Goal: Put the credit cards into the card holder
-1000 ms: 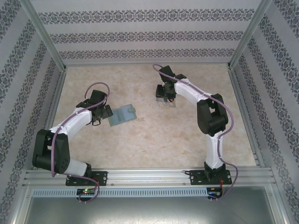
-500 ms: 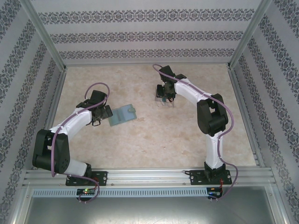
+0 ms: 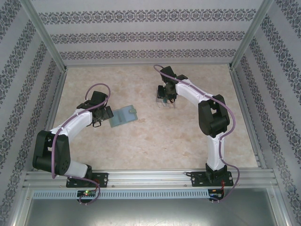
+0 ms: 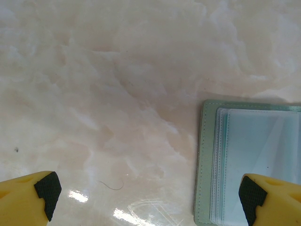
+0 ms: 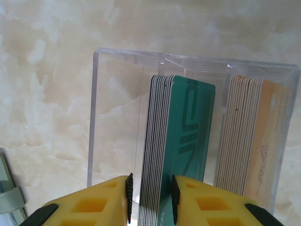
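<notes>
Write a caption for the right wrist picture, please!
Right tool straddles the teal cards standing in a clear box.

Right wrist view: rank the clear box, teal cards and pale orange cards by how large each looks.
1. clear box: largest, it encloses both stacks.
2. teal cards and pale orange cards: the stacks look about alike, and both are cut off at the bottom, so they are left unranked.

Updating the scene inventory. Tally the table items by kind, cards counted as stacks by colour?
teal card stack: 1
orange card stack: 1
clear box: 1
card holder: 1
Total: 4
</notes>
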You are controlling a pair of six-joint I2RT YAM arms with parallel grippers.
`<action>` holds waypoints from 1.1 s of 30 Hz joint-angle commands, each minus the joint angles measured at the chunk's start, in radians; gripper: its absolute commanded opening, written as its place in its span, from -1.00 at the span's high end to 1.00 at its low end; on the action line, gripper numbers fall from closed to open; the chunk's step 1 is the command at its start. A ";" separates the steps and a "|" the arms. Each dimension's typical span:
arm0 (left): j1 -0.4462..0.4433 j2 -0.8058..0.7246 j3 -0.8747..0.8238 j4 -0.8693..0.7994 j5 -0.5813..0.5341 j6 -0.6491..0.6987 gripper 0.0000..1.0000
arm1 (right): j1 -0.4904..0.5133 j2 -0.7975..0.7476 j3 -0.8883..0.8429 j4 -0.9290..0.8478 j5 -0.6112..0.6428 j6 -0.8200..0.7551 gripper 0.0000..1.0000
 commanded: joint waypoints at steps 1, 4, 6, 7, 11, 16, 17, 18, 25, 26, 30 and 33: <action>0.007 -0.025 -0.012 0.003 -0.023 0.012 -0.99 | 0.015 -0.037 0.020 0.011 -0.031 -0.016 0.39; 0.006 -0.026 -0.014 0.005 -0.022 0.010 -0.99 | 0.015 -0.042 0.019 0.013 -0.030 -0.016 0.38; 0.007 -0.024 -0.015 0.005 -0.023 0.009 -0.99 | 0.016 -0.045 0.021 0.013 -0.033 -0.017 0.38; 0.006 -0.024 -0.015 0.005 -0.023 0.010 -0.99 | 0.016 -0.046 0.023 0.014 -0.033 -0.017 0.38; 0.006 -0.024 -0.015 0.005 -0.024 0.010 -0.99 | 0.018 -0.052 0.025 0.014 -0.029 -0.018 0.37; 0.006 -0.024 -0.015 0.005 -0.024 0.010 -0.99 | 0.020 -0.046 0.029 0.003 -0.021 -0.024 0.40; 0.007 -0.025 -0.016 0.006 -0.024 0.010 -0.99 | 0.020 -0.045 0.029 0.003 -0.022 -0.025 0.42; 0.007 -0.025 -0.017 0.006 -0.025 0.010 -0.99 | 0.020 -0.044 0.029 0.003 -0.020 -0.024 0.44; 0.007 -0.023 -0.015 0.008 -0.026 0.012 -0.99 | 0.021 -0.046 0.030 0.003 -0.015 -0.026 0.55; 0.007 -0.023 -0.015 0.007 -0.026 0.012 -0.99 | 0.021 -0.047 0.031 0.003 -0.014 -0.025 0.56; 0.007 -0.021 -0.016 0.008 -0.026 0.012 -0.99 | 0.022 -0.048 0.031 0.003 -0.013 -0.026 0.62; 0.007 -0.020 -0.015 0.008 -0.025 0.012 -0.99 | 0.023 -0.050 0.031 0.005 -0.015 -0.026 0.69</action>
